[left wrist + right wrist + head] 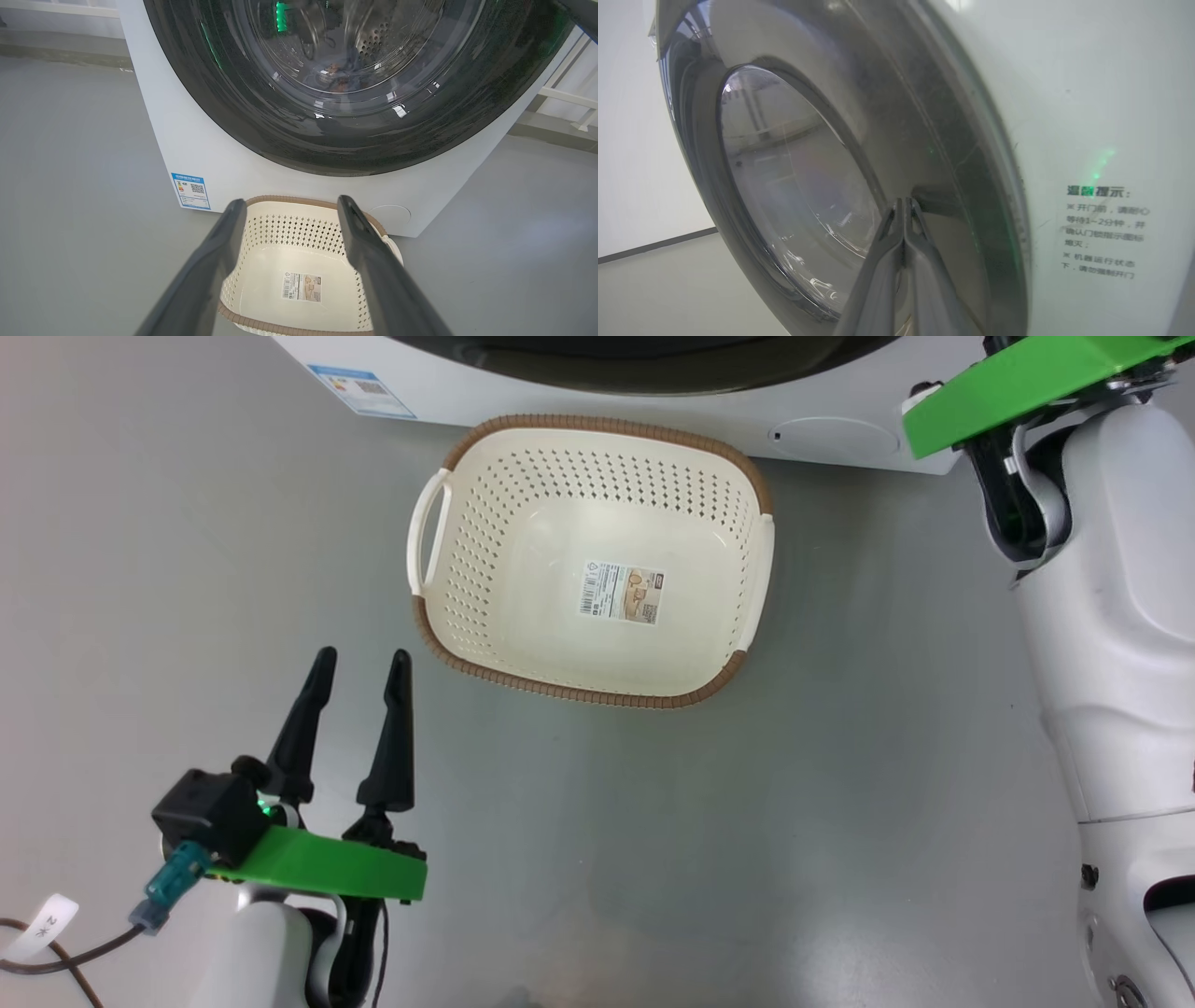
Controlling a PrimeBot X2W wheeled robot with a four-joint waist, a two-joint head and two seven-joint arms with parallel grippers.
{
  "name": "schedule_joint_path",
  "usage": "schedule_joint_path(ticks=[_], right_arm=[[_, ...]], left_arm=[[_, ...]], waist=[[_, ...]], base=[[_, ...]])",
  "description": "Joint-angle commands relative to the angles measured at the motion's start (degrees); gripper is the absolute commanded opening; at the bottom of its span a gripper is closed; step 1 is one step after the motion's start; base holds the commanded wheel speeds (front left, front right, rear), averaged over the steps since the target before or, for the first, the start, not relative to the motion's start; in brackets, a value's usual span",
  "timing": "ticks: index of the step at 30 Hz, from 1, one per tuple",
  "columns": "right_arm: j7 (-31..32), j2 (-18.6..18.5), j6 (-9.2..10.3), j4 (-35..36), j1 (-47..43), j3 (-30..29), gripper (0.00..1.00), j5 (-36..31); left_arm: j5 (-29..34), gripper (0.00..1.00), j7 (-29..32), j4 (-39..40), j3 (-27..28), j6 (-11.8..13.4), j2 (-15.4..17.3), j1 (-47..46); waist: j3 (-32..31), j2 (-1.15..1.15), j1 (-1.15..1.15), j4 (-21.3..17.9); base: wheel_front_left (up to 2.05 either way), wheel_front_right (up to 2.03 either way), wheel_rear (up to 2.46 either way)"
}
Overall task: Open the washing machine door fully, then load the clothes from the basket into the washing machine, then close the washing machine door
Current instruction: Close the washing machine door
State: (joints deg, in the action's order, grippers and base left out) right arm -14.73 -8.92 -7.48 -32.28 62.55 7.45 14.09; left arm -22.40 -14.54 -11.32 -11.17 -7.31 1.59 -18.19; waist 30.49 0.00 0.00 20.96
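- Left gripper (363, 658): arm low at the left, fingers spread apart and holding nothing, pointing toward the basket (597, 422).
- Right gripper (903, 205): arm raised, fingers pressed together, tips at the dark ring of the washing machine door (934, 140); contact cannot be confirmed.
- Door lies flush against the washing machine (560, 406).
- Basket stands on the floor just before the machine.

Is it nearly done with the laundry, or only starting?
Nearly finished. The basket is empty, and patterned clothes show through the glass of the door, which lies against the washing machine. The shut right fingers are at its black ring; whether it has latched I cannot tell. The open left fingers hold nothing.
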Motion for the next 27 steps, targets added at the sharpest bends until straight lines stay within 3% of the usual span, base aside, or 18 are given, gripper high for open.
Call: schedule_joint_path(ticks=[1,13,27], right_arm=[[-0.27,1.22,-0.01,1.35,1.77,-0.89,0.0,-0.32],[-0.27,2.02,-0.01,-0.18,2.26,-1.67,0.0,0.08],[-0.27,1.9,-0.01,1.05,-4.85,7.59,0.0,9.22]], left_arm=[[-0.45,1.0,-0.46,0.91,1.67,-0.18,1.29,-0.6],[-0.4,1.0,-0.46,0.44,1.77,-0.18,1.29,-0.32],[1.53,1.0,-0.46,0.87,4.28,-0.18,1.29,0.92]], waist=[[-0.01,0.0,0.0,-0.06],[-1.07,0.0,0.0,-1.39],[-4.8,0.0,0.0,-4.78]], base=[[0.0,0.0,0.0],[0.0,0.0,0.0],[0.0,0.0,0.0]])
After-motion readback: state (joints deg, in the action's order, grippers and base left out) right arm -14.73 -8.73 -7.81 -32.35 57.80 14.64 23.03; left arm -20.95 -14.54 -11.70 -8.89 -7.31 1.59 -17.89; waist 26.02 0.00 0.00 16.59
